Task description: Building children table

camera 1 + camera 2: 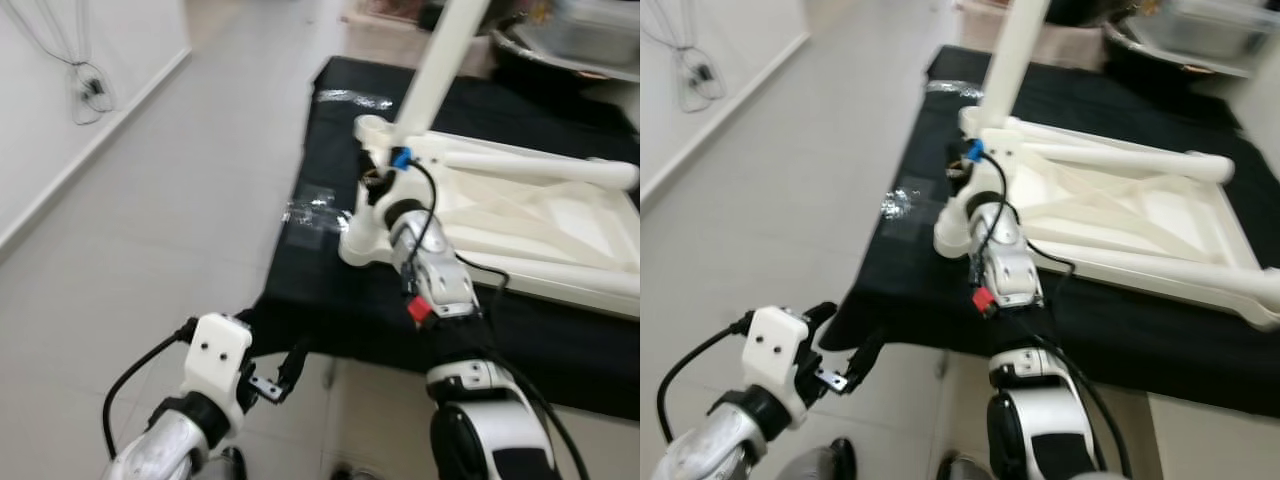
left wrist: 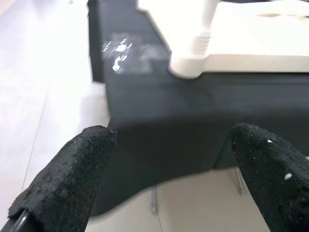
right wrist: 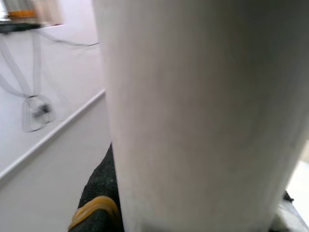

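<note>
Pale floor (image 1: 180, 200) fills the robot's left side, with a white wall (image 1: 60, 90) and a dangling cable (image 1: 85, 95) beyond it. Ahead lies a low tabletop (image 1: 330, 290) draped in black cloth, its near edge hanging toward the floor. On the cloth rests the white children's table (image 1: 540, 230), upside down, frame and cross-braces facing up. One table leg (image 1: 440, 65) stands upright at the frame's near left corner; a short white socket (image 1: 360, 240) sits at the corner closest to the robot, touching the cloth. Two patches of clear tape (image 1: 310, 210) glint on the cloth just left of that corner. Grey bin (image 1: 1210, 35) at the far edge, blurred. Right arm reaches forward over the tabletop, right hand (image 1: 378, 180) at the base of the upright leg; in the right wrist view the leg is a broad white column with one black finger (image 3: 99, 193) beside it, but whether the fingers clamp it cannot be told. Left hand (image 2: 169, 159) hangs low in front of the tabletop's near edge, over the floor, fingers spread wide apart, gripping nothing.
</note>
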Available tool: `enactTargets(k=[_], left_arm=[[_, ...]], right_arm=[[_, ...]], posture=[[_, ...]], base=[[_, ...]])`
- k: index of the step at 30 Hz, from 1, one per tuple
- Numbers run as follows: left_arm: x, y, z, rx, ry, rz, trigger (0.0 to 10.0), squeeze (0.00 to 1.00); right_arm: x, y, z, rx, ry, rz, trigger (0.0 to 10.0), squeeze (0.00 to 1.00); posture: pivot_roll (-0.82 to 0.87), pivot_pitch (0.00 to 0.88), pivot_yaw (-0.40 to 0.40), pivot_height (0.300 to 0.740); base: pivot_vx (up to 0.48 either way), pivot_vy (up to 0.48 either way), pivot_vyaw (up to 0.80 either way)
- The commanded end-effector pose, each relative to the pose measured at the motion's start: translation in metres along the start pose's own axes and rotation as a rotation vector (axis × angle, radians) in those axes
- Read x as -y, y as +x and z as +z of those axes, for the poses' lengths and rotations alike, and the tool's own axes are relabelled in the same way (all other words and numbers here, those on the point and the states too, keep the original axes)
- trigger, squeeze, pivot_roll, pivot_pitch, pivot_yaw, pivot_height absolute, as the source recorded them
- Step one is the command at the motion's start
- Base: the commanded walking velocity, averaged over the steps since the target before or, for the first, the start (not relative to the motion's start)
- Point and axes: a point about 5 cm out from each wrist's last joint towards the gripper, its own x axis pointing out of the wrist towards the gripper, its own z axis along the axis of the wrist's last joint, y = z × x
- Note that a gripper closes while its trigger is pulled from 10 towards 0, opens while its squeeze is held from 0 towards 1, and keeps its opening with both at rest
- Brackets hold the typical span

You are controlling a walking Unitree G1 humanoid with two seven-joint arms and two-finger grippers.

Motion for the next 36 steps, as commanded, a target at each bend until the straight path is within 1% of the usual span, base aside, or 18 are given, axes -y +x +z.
enactTargets(k=[1, 4, 7, 8, 9, 10, 12, 17, 20, 24, 25, 26, 30, 31, 32, 34, 35, 36], left_arm=[[0.001, 0.002, -0.003, -0.015, -0.002, -0.011, 10.0, 0.0], [0.0, 0.001, -0.003, -0.014, -0.001, -0.008, 10.0, 0.0], [0.0, 0.001, -0.003, -0.014, -0.001, -0.008, 10.0, 0.0], [0.0, 0.001, -0.003, -0.014, -0.001, -0.008, 10.0, 0.0], [0.0, 0.001, -0.003, -0.014, -0.001, -0.008, 10.0, 0.0], [0.0, 0.001, -0.003, -0.014, 0.0, -0.008, 10.0, 0.0], [0.0, 0.001, -0.003, -0.014, 0.0, -0.008, 10.0, 0.0], [-0.001, 0.002, -0.004, -0.014, 0.0, -0.01, 10.0, 0.0], [0.0, 0.002, -0.004, -0.016, -0.001, -0.014, 10.0, 0.0], [0.0, 0.002, -0.005, -0.017, -0.002, -0.016, 10.0, 0.0], [0.0, 0.002, -0.005, -0.018, -0.002, -0.018, 10.0, 0.0], [0.0, 0.002, -0.005, -0.019, -0.002, -0.018, 10.0, 0.0], [0.0, 0.002, -0.005, -0.019, -0.003, -0.019, 10.0, 0.0], [0.001, 0.002, -0.005, -0.019, -0.004, -0.019, 10.0, 0.0], [0.001, 0.002, -0.005, -0.018, -0.005, -0.019, 10.0, 0.0], [0.001, 0.002, -0.005, -0.017, -0.005, -0.019, 10.0, 0.0], [0.001, 0.002, -0.005, -0.016, -0.005, -0.018, 10.0, 0.0], [0.001, 0.002, -0.005, -0.016, -0.005, -0.018, 10.0, 0.0]], right_arm=[[0.002, -0.007, -0.022, -0.077, -0.043, -0.091, 10.0, 0.0], [-0.007, -0.01, -0.02, -0.073, -0.099, -0.265, 10.0, 0.0], [-0.009, -0.011, -0.02, -0.084, -0.097, -0.323, 10.0, 0.0], [-0.007, -0.013, -0.023, -0.114, -0.085, -0.401, 10.0, 0.0], [-0.007, -0.013, -0.023, -0.114, -0.085, -0.401, 10.0, 0.0], [-0.005, -0.017, -0.028, -0.18, -0.074, -0.557, 10.0, 0.0], [-0.005, -0.019, -0.03, -0.203, -0.076, -0.598, 10.0, 0.0], [-0.009, -0.026, -0.036, -0.261, -0.005, -0.731, 10.0, 0.0], [-0.013, -0.029, -0.042, -0.312, 0.029, -0.755, 10.0, 0.0], [-0.019, -0.03, -0.047, -0.348, 0.084, -0.721, 10.0, 0.0], [-0.029, -0.029, -0.048, -0.362, 0.119, -0.63, 10.0, 0.0], [-0.033, -0.028, -0.047, -0.355, 0.102, -0.578, 10.0, 0.0], [-0.038, -0.027, -0.045, -0.339, 0.102, -0.501, 10.0, 0.0], [-0.043, -0.025, -0.047, -0.325, 0.171, -0.338, 10.0, 0.0], [-0.043, -0.024, -0.048, -0.311, 0.183, -0.259, 10.0, 0.0], [-0.042, -0.023, -0.048, -0.304, 0.183, -0.213, 10.0, 0.0], [-0.039, -0.022, -0.05, -0.311, 0.226, -0.177, 10.0, 0.0], [-0.039, -0.022, -0.05, -0.311, 0.226, -0.177, 10.0, 0.0]], posture=[[0.13, 0.189, -0.113, 0.74], [0.13, 0.189, -0.112, 0.74], [0.13, 0.189, -0.112, 0.74], [0.13, 0.189, -0.112, 0.74], [0.13, 0.189, -0.112, 0.74], [0.13, 0.189, -0.112, 0.74], [0.13, 0.189, -0.112, 0.74], [0.14, 0.188, -0.113, 0.74], [0.14, 0.188, -0.113, 0.74], [0.14, 0.188, -0.113, 0.74], [0.14, 0.189, -0.112, 0.74], [0.14, 0.189, -0.112, 0.74], [0.14, 0.187, -0.111, 0.74], [0.13, 0.185, -0.112, 0.74], [0.13, 0.185, -0.113, 0.74], [0.13, 0.185, -0.113, 0.74], [0.13, 0.185, -0.114, 0.74], [0.13, 0.185, -0.114, 0.74]], base=[[0.0, 0.0, 0.0], [0.0, 0.0, 0.0], [0.0, 0.0, 0.0], [0.0, 0.0, 0.0], [0.0, 0.0, 0.0], [0.0, 0.0, 0.0], [0.0, 0.0, 0.0], [0.0, 0.0, 0.0], [0.0, 0.0, 0.0], [0.0, 0.0, 0.0], [0.0, 0.0, 0.0], [0.0, 0.0, 0.0], [0.0, 0.0, 0.0], [0.0, 0.0, 0.0], [0.0, 0.0, 0.0], [0.0, 0.0, 0.0], [0.0, 0.0, 0.0], [0.0, 0.0, 0.0]])
